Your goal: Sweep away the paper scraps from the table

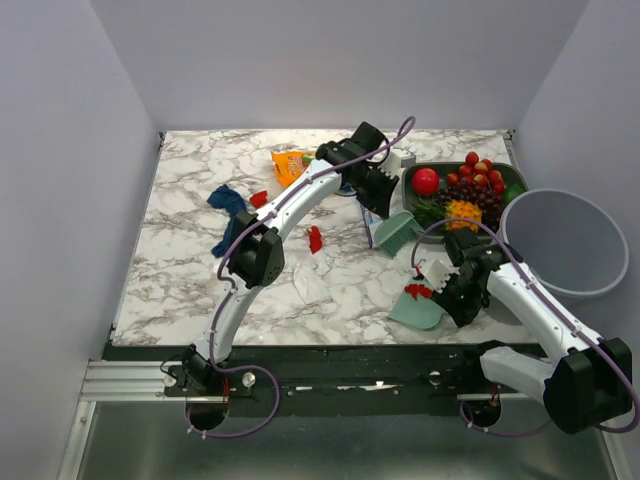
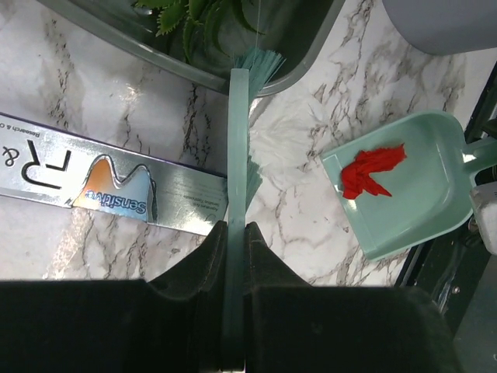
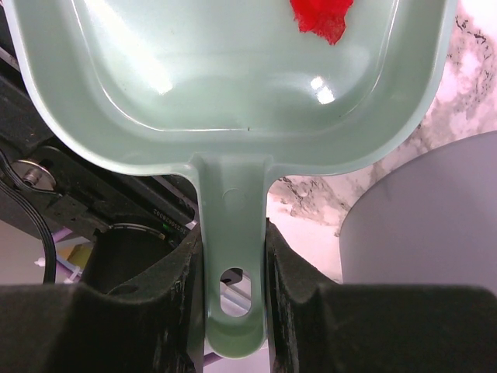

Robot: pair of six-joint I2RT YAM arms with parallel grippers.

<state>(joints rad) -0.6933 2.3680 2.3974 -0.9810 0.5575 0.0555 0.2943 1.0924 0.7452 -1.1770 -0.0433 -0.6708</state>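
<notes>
Both arms reach out over the work surface, each gripper clamped on a tool.

The left arm (image 1: 290, 205) rises from its near-left base, bends at the elbow and stretches far and right; its wrist turns back so the left gripper (image 2: 235, 233) points toward the near side, jaws pressed tight on the thin handle of a brush (image 2: 239, 140). The right arm (image 1: 530, 300) folds low from the near-right corner and reaches left, the right gripper (image 3: 233, 256) partly closed, its jaws squeezing both sides of a dustpan (image 3: 233, 116) handle.
</notes>
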